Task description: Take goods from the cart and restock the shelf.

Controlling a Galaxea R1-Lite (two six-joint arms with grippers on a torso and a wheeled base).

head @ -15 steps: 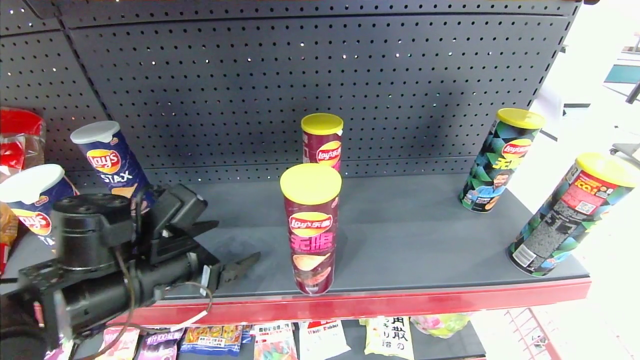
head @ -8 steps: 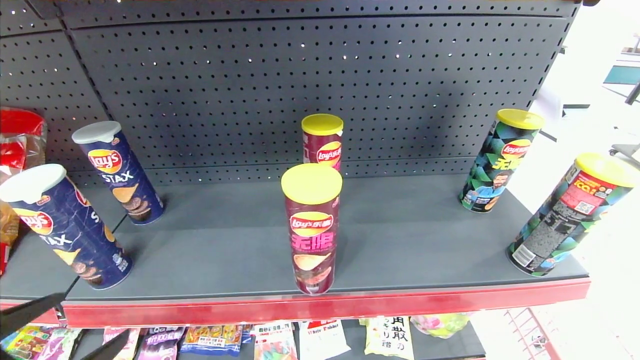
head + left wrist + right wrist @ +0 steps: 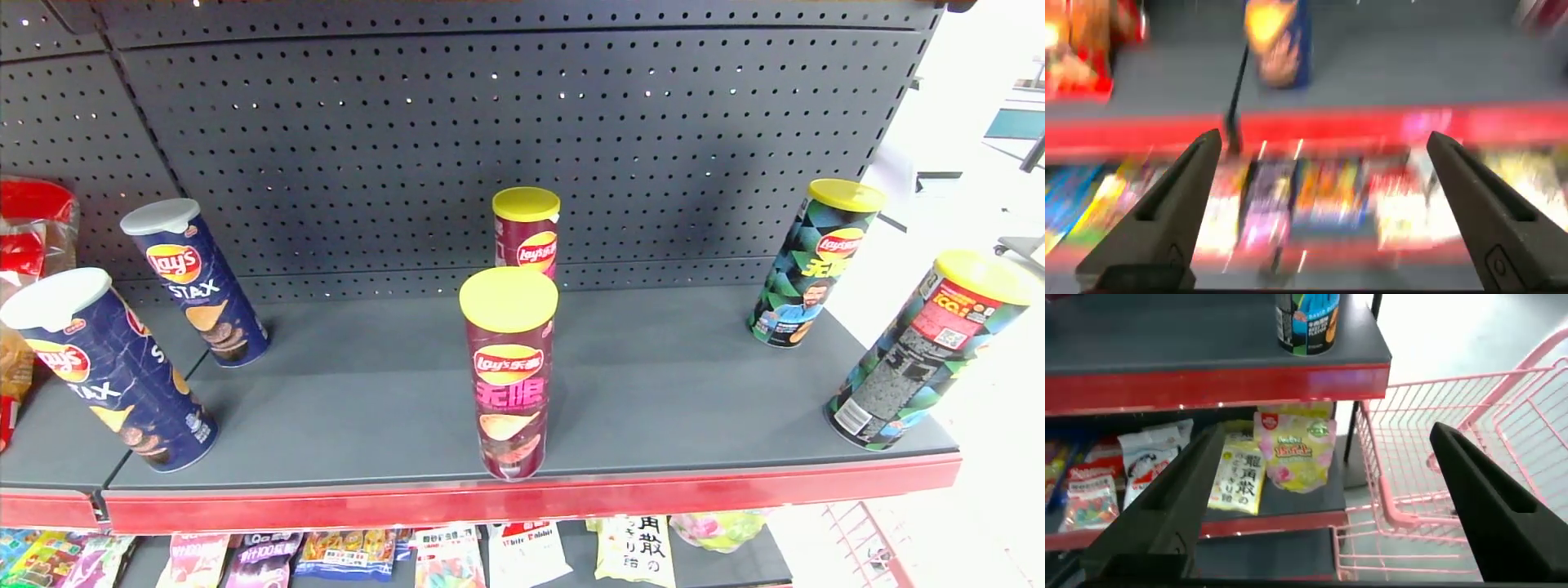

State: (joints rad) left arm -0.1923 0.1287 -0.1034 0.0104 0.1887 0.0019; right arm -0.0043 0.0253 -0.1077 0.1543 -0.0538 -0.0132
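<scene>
Six crisp cans stand upright on the grey shelf [image 3: 653,392] in the head view. Two blue cans are at the left, one in front [image 3: 106,367] and one behind [image 3: 196,282]. Two maroon cans are in the middle, front [image 3: 510,376] and back [image 3: 526,233]. Two green-black cans are at the right, back [image 3: 816,261] and front edge [image 3: 931,351]. My left gripper [image 3: 1324,137] is open and empty below the shelf's red lip [image 3: 1372,126], with a blue can [image 3: 1278,41] above it. My right gripper [image 3: 1327,433] is open and empty, facing the lower shelf beside the pink cart [image 3: 1454,482].
Snack bags [image 3: 522,551] lie on the lower shelf under the red lip; yellow and white bags [image 3: 1266,457] show in the right wrist view. A green-black can [image 3: 1306,322] stands at the shelf's right end. Red packets [image 3: 33,220] sit at the far left. Perforated back panel behind.
My left arm has pulled back from the shelf, to the left, and left the head view. The front blue can now stands uncovered. The cans have not moved.
</scene>
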